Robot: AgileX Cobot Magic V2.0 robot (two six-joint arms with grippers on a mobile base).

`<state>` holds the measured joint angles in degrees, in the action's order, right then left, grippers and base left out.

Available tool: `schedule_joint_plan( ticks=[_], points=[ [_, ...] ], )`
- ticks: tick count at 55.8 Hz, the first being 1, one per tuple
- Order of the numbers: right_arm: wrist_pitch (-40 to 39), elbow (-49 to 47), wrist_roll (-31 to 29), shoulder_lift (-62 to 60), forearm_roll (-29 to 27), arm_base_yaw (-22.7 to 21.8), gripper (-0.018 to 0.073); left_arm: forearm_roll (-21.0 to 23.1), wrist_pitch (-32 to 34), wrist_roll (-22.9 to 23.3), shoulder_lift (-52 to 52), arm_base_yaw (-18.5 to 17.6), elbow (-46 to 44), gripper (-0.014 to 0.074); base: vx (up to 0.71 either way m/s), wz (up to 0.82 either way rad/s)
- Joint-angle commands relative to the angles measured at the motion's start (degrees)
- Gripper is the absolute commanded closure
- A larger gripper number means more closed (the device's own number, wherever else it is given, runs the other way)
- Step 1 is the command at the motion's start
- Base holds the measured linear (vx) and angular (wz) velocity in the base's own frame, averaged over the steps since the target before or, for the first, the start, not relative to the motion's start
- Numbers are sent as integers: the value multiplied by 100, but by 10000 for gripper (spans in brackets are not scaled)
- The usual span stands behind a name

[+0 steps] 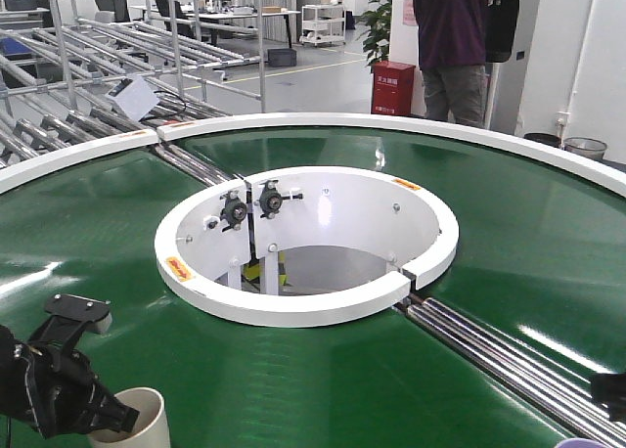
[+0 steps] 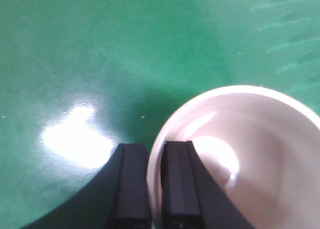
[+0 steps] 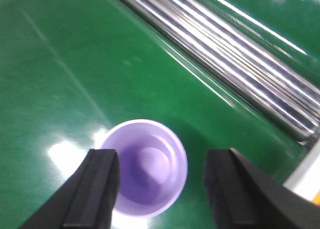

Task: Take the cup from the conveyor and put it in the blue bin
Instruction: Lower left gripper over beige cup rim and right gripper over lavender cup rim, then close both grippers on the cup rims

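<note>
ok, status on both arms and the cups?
Left gripper shut on white cup rim, one finger inside. Right gripper open, above purple cup. Both cups upright; nothing blocking on conveyor.

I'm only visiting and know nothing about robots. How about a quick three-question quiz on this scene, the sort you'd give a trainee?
1. True or false: the left tool pinches the white cup by its rim, one finger inside and one outside.
2. What sits below the open fingers of the right tool? A. a red cup. B. the purple cup. C. a yellow cup.
3. Fill in the blank: the purple cup stands upright on the glossy green ____.

Key: 1 true; 2 B; 3 conveyor.
</note>
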<state>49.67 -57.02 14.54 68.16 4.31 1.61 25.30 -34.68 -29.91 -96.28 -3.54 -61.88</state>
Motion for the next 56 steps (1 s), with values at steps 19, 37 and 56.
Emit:
schedule_joint_plan(
  ticks=[19, 37, 56],
  points=[
    [366, -564, -9, 1266, 714, -25, 111, 81, 230, -18, 234, 6, -176, 604, 0, 0],
    [76, -564, -160, 1875, 750, -25, 149, 81, 237, -18, 234, 6, -176, 604, 0, 0],
    [76, -564, -363, 2191, 750, -25, 330, 81, 237, -18, 234, 6, -176, 604, 0, 0]
  ],
)
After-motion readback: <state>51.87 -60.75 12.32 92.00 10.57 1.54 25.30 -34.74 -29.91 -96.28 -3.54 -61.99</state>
